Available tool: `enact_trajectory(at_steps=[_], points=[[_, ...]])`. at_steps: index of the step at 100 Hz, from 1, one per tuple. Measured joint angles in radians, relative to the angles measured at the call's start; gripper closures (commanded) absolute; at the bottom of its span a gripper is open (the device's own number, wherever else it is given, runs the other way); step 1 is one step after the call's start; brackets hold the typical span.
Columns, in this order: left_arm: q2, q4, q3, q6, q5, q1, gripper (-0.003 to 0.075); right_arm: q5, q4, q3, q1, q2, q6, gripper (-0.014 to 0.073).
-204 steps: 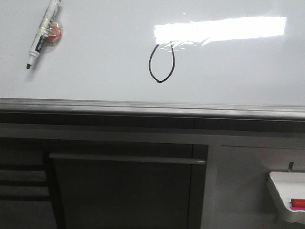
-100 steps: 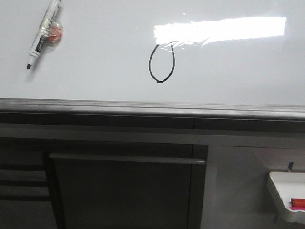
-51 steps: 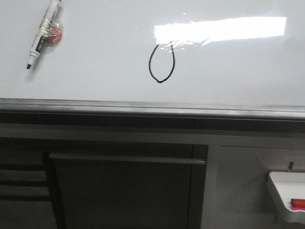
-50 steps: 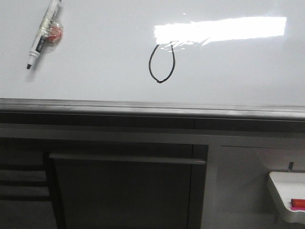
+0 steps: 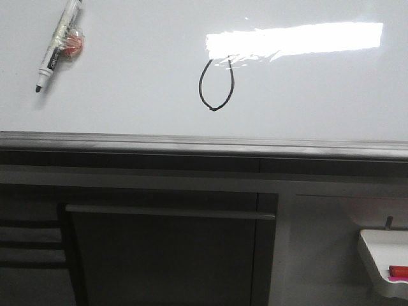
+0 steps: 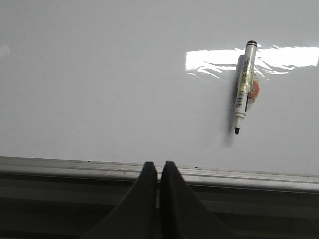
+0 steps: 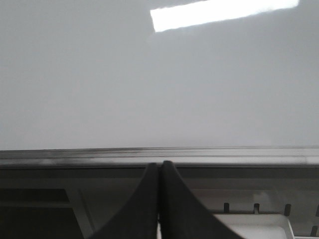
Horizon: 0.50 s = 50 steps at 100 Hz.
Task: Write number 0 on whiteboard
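Note:
The whiteboard (image 5: pixel 127 83) fills the upper half of the front view, glossy white with a grey edge strip. On it stands the number 0 (image 5: pixel 216 84), a thin black oval pointed at its lower end, just under a bright light reflection. A black-tipped marker (image 5: pixel 56 46) with a red blob taped to it rests on the board at the far left; the left wrist view shows the marker (image 6: pixel 243 94) too. My left gripper (image 6: pixel 159 165) is shut and empty, held back at the whiteboard (image 6: pixel 99 74) edge. My right gripper (image 7: pixel 159 164) is shut and empty, back from the whiteboard (image 7: pixel 149 84).
Below the board's grey edge strip (image 5: pixel 204 145) is a dark cabinet with a horizontal bar handle (image 5: pixel 169 211). A small white tray (image 5: pixel 382 258) holding a red item (image 5: pixel 398 271) hangs at the lower right; the right wrist view shows the tray rim (image 7: pixel 259 219).

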Motion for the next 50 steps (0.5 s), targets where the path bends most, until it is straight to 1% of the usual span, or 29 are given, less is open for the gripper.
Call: enact_trajectory(at_steps=[6, 25, 50], points=[[0.000, 0.000, 0.000, 0.000, 0.000, 0.000, 0.0741, 0.001, 0.002, 0.006, -0.002, -0.008, -0.004, 0.0666], [0.000, 0.000, 0.000, 0.000, 0.000, 0.000, 0.0741, -0.082, 0.002, 0.006, -0.003, -0.011, -0.006, 0.0666], [0.000, 0.000, 0.000, 0.000, 0.000, 0.000, 0.0741, -0.096, 0.002, 0.006, -0.003, -0.011, -0.006, 0.0666]])
